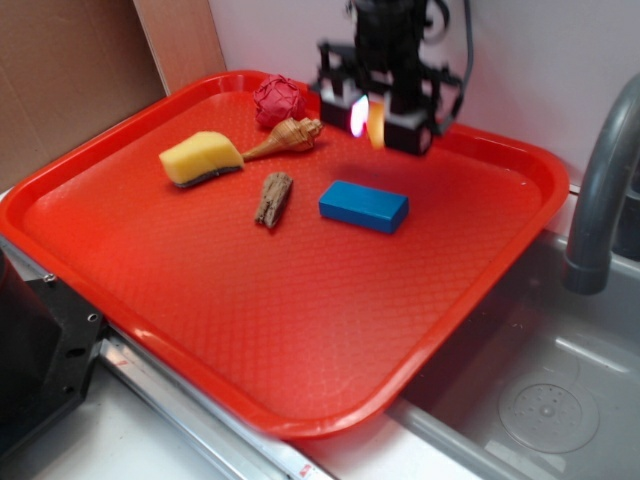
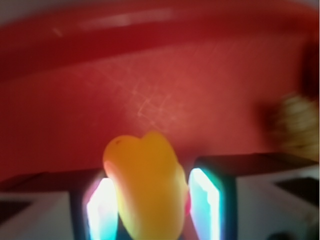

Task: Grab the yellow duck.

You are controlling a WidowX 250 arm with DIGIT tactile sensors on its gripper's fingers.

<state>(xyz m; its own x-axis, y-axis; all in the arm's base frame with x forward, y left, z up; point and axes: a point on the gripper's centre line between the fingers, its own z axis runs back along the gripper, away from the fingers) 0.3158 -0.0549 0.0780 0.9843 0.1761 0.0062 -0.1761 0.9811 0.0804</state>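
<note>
Above the tray's far edge: the gripper [image 1: 368, 118] hangs over the red tray [image 1: 300, 330], past the blue block [image 1: 363, 206] on its far side, clear of the tray floor as far as the exterior view shows.
Duck and gripper: the yellow duck [image 2: 145, 185] sits directly between the two lit fingers [image 2: 205, 200], not off to any side; in the exterior view it shows only as an orange-yellow sliver [image 1: 376, 124] in the gap.
Long axis: in the wrist view the duck's body runs lengthwise along the fingers, its rounded end poking out beyond the tips toward the tray.
Grip state: jaws drawn in narrowly, one pad on each flank of the duck; they look to be touching it, though blur hides the exact contact.
Height: the duck appears lifted off the tray with the gripper, so the grab looks largely made; my reading, not certain.
Beside the blue block, nearer the left rim: a brown bark-like piece [image 1: 272, 198], then the yellow sponge [image 1: 200, 158].
Beyond the blue block, left of the gripper: a spiral shell [image 1: 288, 137] and a red ball [image 1: 279, 101], both well apart from the duck.
Risk: the rounded, smooth body could slip from a narrow pinch if tilted.
</note>
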